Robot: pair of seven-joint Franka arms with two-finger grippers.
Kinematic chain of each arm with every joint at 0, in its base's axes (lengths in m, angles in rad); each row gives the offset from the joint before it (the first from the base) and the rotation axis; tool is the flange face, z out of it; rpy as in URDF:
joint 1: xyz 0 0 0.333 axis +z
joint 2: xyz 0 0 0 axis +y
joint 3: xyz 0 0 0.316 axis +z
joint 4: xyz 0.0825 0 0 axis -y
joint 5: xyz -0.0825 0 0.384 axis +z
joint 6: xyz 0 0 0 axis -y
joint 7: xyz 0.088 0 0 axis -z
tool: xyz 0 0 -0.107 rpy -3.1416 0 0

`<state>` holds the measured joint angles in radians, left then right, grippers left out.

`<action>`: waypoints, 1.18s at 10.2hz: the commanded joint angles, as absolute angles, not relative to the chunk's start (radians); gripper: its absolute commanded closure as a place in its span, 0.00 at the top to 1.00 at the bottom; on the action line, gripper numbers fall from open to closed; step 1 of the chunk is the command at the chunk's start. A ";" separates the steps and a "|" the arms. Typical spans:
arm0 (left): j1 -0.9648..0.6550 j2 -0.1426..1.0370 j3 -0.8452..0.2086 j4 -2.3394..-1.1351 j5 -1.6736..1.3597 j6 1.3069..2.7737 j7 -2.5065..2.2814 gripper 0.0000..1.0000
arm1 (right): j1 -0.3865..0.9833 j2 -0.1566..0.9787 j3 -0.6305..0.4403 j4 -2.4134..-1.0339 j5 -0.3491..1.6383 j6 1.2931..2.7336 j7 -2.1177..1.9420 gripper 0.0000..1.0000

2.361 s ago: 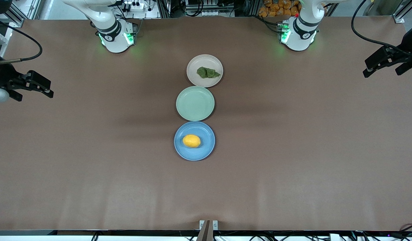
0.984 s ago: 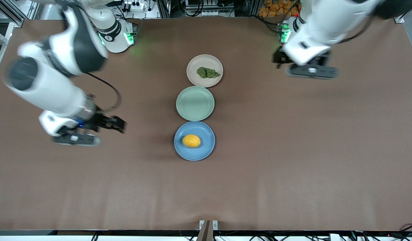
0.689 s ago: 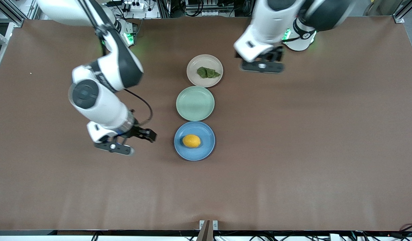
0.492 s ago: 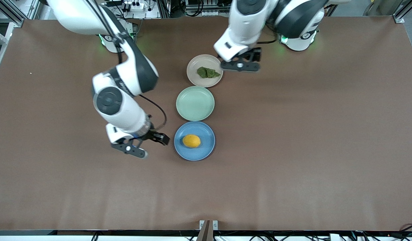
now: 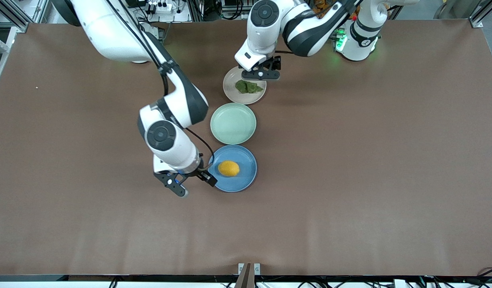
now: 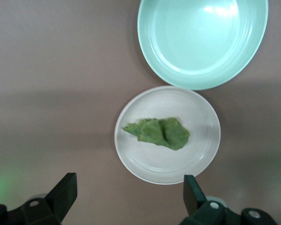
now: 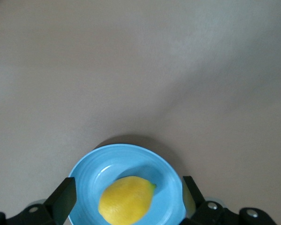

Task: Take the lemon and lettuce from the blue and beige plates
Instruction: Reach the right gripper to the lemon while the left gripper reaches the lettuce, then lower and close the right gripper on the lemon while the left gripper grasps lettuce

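Front view, green plate (image 5: 233, 123) as landmark: lemon (image 5: 228, 168) lies unpicked on blue plate (image 5: 246, 182), nearer the camera; lettuce (image 5: 248, 87) on beige plate (image 5: 234, 90), farther. Right gripper (image 5: 192, 184) and left gripper (image 5: 261, 74) hover spread wide, empty. Both picks remain.

Both arms wear glossy white rounded shells broken by black joint bands. Each white, drum-shaped base (image 5: 357, 38) carries a black ring and glows green at its foot. The right arm's elbow cap (image 5: 162, 135) is a dark grey disc with a dark grey centre, and a thin black cable (image 5: 202, 142) loops beside its wrist. Each black two-finger tool, right tool (image 5: 192, 183) and left tool (image 5: 261, 74), has angular black fingers (image 6: 65, 193) with small silver screws.
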<state>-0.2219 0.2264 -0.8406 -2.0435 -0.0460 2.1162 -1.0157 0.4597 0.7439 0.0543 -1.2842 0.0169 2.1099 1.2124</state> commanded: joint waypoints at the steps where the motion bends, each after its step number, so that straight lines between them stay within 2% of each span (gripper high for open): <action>1: -0.286 0.308 -0.842 -2.052 -0.009 2.212 -1.142 1.00 | 0.486 0.860 0.054 -1.155 0.015 2.108 1.374 1.00; 5: -0.394 0.464 -0.769 -2.051 0.161 2.292 -1.386 1.00 | 0.523 0.905 0.055 -1.157 0.020 2.114 1.385 1.00; 9: -0.451 0.551 -0.688 -2.042 0.213 2.400 -1.518 1.00 | 0.538 0.925 0.063 -1.160 0.118 2.115 1.443 1.00; 12: -0.509 0.592 -0.617 -2.000 0.225 2.422 -1.532 1.00 | 0.537 0.925 0.061 -1.160 0.149 2.073 1.471 1.00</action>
<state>-0.4710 0.5567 -0.6449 -2.0392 0.1923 2.4118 -1.4926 0.5375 0.9071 0.0618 -1.1951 0.1201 2.1077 1.4456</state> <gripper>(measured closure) 0.000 0.000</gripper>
